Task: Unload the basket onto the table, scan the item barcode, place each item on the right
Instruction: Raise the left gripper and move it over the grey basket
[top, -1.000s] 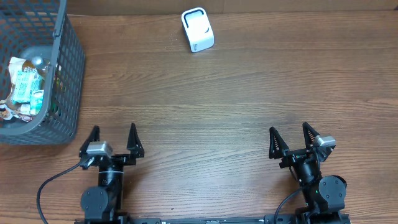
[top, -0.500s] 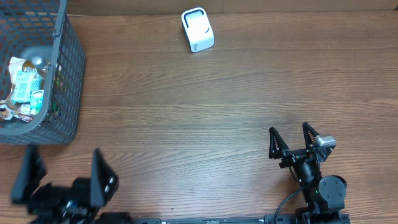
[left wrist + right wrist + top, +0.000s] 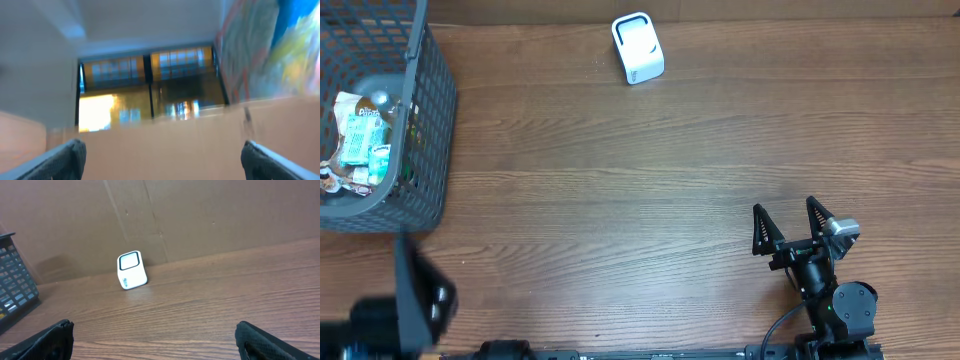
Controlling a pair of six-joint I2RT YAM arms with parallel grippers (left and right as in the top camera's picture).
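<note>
White scanner point(image 3: 638, 48) sits at 12 o'clock on the table point(image 3: 620, 180). Packaged items point(image 3: 360, 135) lie in the grey basket point(image 3: 432, 110) at 10 o'clock, print too small to read. Left gripper point(image 3: 162, 157), blurred at 7 o'clock, is spread wide and empty. Right gripper point(image 3: 785, 222) at 5 o'clock is the same.

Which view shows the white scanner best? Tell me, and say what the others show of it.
Right wrist: the white scanner lies flat on the table, its dark-framed window plain. Overhead shows it smaller, from above. Left wrist is blurred and shows none of it.
</note>
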